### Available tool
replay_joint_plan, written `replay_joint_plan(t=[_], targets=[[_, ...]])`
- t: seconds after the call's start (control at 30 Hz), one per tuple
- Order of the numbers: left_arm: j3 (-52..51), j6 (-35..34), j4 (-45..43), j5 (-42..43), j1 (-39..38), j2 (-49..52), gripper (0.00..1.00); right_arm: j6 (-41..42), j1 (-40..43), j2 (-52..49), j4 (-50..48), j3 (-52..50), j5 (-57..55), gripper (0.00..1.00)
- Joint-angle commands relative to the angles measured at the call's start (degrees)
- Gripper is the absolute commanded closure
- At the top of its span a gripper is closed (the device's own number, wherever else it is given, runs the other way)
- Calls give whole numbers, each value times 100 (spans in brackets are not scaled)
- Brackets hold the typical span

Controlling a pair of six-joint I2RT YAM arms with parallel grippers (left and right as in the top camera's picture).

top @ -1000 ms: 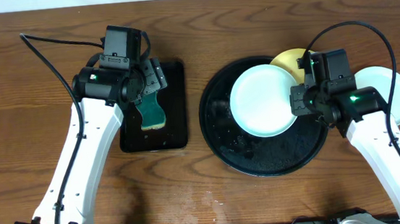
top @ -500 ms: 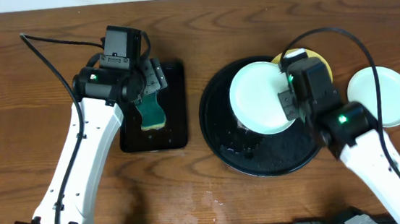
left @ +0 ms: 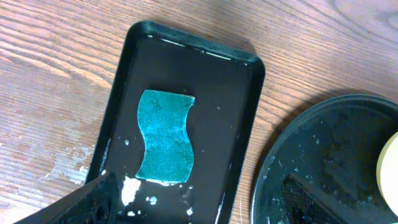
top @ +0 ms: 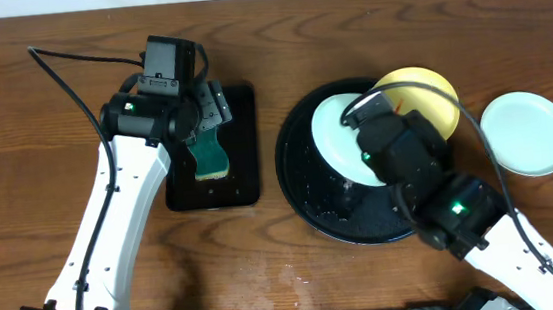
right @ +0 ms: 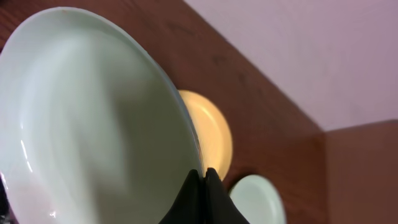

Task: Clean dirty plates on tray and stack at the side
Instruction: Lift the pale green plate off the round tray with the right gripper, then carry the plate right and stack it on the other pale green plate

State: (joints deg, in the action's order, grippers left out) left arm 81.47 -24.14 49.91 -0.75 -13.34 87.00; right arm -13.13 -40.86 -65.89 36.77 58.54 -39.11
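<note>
And here the right gripper (right: 202, 179) is seen clamped tight on the rim of a pale blue plate (top: 333, 135), its two dark fingertips pinched together over the edge. The plate is held tilted over the round black tray (top: 300, 188); whether its lower edge touches the tray cannot be told. From overhead, much of that plate and the middle of the tray are covered by the right arm (top: 408, 164), so only the plate's left part is shown. From the right wrist, the held plate fills most of the picture and the tray beneath is blocked from sight. Past the plate's edge, the yellow plate (top: 430, 96) is found at the tray's far right side, overlapping the rim; whether it rests on that rim cannot be told. The second pale blue plate (top: 528, 133) is laid flat on the wooden table (top: 266, 266), to the right of the tray and apart from it. Over on the other side, the left gripper (top: 203, 121) is held above the rectangular black tray (top: 244, 183), its fingers spread wide with nothing between them. The green sponge (left: 165, 137) is lying flat in that small tray, untouched, with white flecks beside one end of it. Wet droplets are scattered across the round tray's glossy floor. The two trays are set side by side, close but not touching, with bare wood between them.
</note>
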Motion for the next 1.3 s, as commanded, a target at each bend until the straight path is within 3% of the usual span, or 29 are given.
replay_joint_plan(t=[0.0,0.43,1.27], targets=[[83,13,20,13,0,13,16,-505,-313,37,-79,157,-734,99],[83,11,20,13,0,13,16,-988,-1204,37,-131,155,-1622,99],[83,13,20,13,0,13,16,-1121,-1239,37,-234,157,-1700,99]])
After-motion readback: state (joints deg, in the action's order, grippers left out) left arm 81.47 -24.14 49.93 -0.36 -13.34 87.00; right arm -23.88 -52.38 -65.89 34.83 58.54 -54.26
